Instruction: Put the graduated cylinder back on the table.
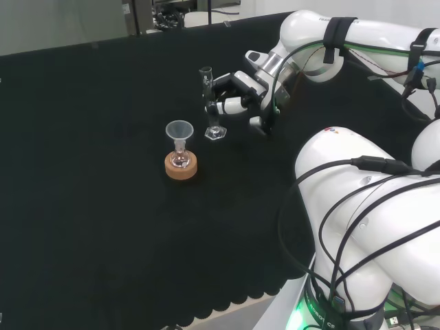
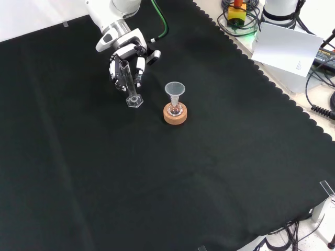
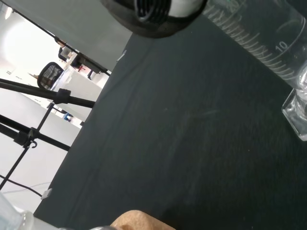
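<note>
The graduated cylinder (image 1: 208, 96) (image 2: 127, 81), a slim clear tube, stands about upright with its hexagonal foot (image 1: 215, 133) (image 2: 134, 101) down on the black cloth. The black and white hand (image 1: 236, 91) (image 2: 124, 58) is just right of it in the head view and behind it in the front view. Its fingers (image 1: 228, 106) curl in on both sides of the tube at mid height. In the wrist view the tube's graduations (image 3: 261, 45) and foot (image 3: 298, 117) run close past a blurred finger (image 3: 153, 12).
A small round flask with a clear funnel (image 1: 179, 130) (image 2: 175, 89) sits on a cork ring (image 1: 181, 167) (image 2: 175, 117) (image 3: 136, 221), close to the cylinder's foot. A white sheet (image 2: 285, 44) and cables (image 2: 241, 15) lie beyond the cloth's scalloped edge.
</note>
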Motion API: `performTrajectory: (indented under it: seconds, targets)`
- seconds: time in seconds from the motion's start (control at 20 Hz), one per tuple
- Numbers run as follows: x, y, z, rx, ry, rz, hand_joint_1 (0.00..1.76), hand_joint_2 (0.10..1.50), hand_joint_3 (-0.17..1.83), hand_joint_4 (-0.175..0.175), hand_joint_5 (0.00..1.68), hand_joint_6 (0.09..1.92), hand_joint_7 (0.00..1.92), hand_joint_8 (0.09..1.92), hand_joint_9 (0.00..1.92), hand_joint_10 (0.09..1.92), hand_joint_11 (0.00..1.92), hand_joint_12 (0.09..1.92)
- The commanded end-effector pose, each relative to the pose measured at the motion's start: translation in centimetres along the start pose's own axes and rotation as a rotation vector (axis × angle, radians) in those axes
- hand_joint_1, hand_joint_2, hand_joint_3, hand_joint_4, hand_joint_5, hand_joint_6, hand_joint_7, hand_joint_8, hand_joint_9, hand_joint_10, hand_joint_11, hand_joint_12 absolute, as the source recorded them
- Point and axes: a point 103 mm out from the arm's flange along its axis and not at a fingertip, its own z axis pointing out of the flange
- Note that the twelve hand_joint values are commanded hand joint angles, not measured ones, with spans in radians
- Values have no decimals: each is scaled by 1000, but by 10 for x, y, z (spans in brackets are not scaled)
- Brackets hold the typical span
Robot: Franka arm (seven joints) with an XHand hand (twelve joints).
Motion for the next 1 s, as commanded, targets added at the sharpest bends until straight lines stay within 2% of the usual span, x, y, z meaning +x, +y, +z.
performTrajectory:
  seconds: [0.05,0.15,0.3,0.45,0.55,0.95,1.0]
  targets:
    - [1,-2,0,6,-15,-11,1356,1037,4,-175,1091,800,1063,888,1401,211,1179,782]
    - [3,-2,0,16,-32,-15,1382,1052,3,-175,1046,869,992,1003,1244,550,1157,813]
    - [3,-4,-1,23,-36,-14,1386,1067,2,-175,1012,923,942,1070,1175,702,1142,839]
    - [4,-5,-2,23,-43,-12,1289,1089,0,-175,1003,945,1019,965,1236,434,1138,859]
    - [5,-6,-2,25,-42,-11,1273,1092,0,-175,1003,947,1034,944,1271,327,1141,861]
    - [3,-8,-4,27,-52,4,1266,1093,0,-175,1001,948,1036,939,1285,274,1170,873]
    - [3,-8,-4,32,-52,7,1221,1087,-3,-138,1024,918,1047,843,1286,260,1165,878]
